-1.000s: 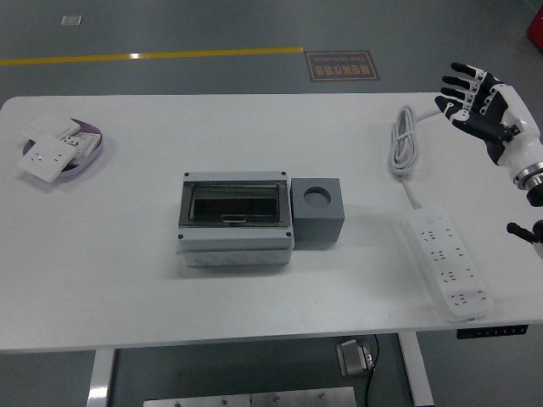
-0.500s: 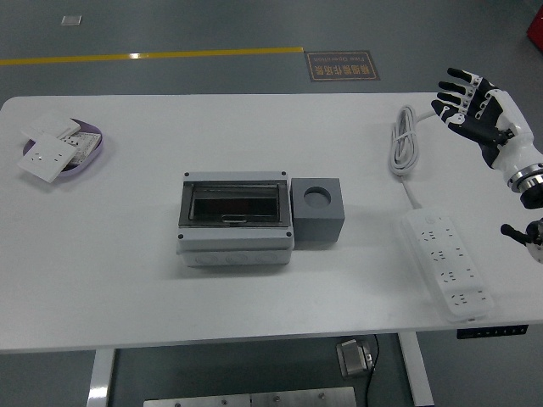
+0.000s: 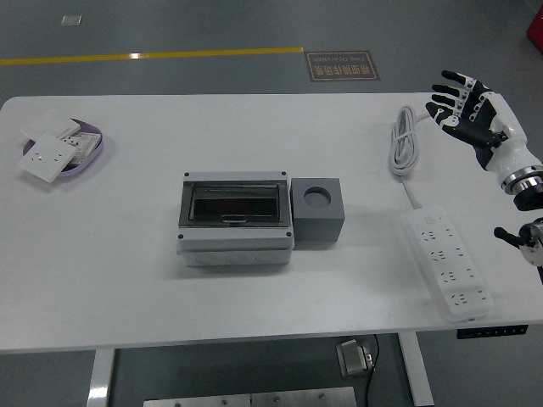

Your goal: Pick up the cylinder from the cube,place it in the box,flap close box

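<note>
Near the worktop's left edge sits a purple tray (image 3: 96, 146) of white wall plates (image 3: 47, 158). Mid-table the grey box (image 3: 235, 219) touches the cube (image 3: 318, 210), whose round socket shows no cylinder. A power strip (image 3: 448, 263) lies by the right edge, and above the far right corner the right hand (image 3: 473, 114) hovers, 5 fingers spread, grasping nothing.

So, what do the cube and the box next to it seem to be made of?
The cube looks like matte grey plastic or painted metal: even colour, no shine, with a clean round hole on top. The look leaves this open. The box looks like moulded light-grey plastic, with rounded corners and screw points. Its dark lid appears to be smoked, glossy clear plastic, since it reflects light.
</note>
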Motion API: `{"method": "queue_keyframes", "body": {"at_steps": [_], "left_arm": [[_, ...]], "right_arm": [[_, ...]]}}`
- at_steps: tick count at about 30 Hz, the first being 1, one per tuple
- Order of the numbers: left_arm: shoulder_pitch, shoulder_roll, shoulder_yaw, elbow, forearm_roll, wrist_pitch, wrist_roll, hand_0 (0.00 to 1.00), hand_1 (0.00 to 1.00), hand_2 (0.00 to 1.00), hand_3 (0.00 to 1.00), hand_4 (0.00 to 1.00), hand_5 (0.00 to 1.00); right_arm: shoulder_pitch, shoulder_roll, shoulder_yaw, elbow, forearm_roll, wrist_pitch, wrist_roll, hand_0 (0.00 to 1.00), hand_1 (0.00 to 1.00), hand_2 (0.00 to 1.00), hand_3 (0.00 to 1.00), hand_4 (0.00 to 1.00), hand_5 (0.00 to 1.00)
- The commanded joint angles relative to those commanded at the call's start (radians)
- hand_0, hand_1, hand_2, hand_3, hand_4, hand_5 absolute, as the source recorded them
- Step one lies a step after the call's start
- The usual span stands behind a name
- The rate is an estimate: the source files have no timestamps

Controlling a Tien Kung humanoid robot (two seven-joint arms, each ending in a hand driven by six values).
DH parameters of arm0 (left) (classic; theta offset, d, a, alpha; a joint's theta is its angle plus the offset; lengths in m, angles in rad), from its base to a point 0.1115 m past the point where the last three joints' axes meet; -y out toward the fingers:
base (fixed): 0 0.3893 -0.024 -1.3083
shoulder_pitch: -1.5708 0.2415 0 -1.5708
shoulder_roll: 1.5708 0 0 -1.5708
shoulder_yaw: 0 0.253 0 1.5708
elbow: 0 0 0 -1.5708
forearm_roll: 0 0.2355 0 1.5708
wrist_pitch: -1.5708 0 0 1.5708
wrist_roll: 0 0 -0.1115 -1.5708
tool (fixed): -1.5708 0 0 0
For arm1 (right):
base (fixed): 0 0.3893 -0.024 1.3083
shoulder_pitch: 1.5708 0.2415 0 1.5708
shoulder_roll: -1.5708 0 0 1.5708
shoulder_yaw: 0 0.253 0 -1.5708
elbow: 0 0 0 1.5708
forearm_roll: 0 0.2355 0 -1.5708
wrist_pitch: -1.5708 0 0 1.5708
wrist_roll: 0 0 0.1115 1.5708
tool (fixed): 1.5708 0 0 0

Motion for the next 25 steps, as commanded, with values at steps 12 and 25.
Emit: {"method": "queue_keyframes", "body": {"at_steps": [12, 25], "left_arm": [[0.0, -0.001, -0.002, 0.001, 0.001, -0.001, 0.001, 0.565, 0.599, 0.553, 0.589, 0.678, 0.203], [-0.007, -0.009, -0.088, 0.009, 0.094, -0.003, 0.042, 0.566, 0.599, 0.553, 0.588, 0.677, 0.204]], "right_arm": [[0.026, 0.008, -0.041, 0.005, 0.016, -0.016, 0.038, 0.809, 0.723, 0.699, 0.712, 0.641, 0.087], [0.03, 0.001, -0.061, -0.003, 0.029, -0.015, 0.037, 0.803, 0.719, 0.696, 0.705, 0.649, 0.107]]}}
